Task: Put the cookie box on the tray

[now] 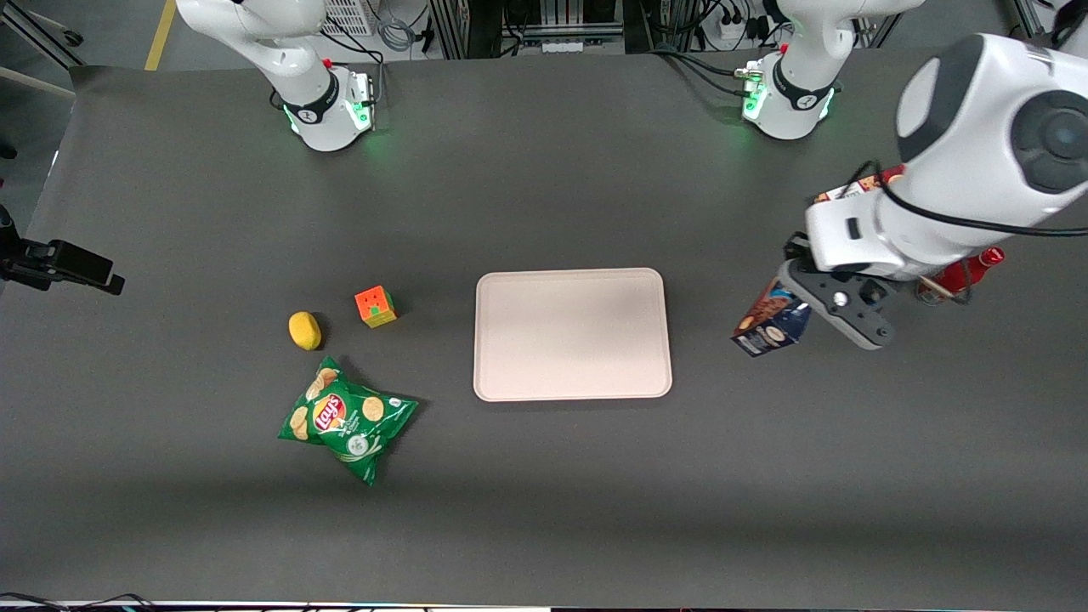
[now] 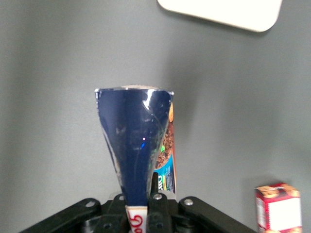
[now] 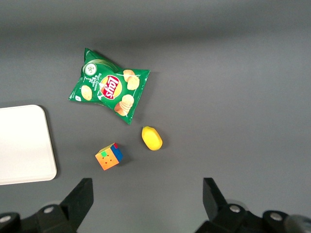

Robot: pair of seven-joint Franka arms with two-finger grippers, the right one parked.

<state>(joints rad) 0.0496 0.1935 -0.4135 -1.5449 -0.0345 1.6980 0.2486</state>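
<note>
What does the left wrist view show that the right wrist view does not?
Only the left wrist view shows the cookie box held in the left gripper, shut on it, plus a red box on the table. Only the right wrist view shows the chips bag, lemon and puzzle cube. Both show part of the tray.

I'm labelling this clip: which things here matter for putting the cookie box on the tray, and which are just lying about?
Belongs to the job:
- cookie box, held in the gripper, jaws shut on it, above the table toward the working arm's end
- tray, nothing on it

Just lying about:
- Lay's chip bag
- lemon
- puzzle cube
- red cookie box
- red bottle
</note>
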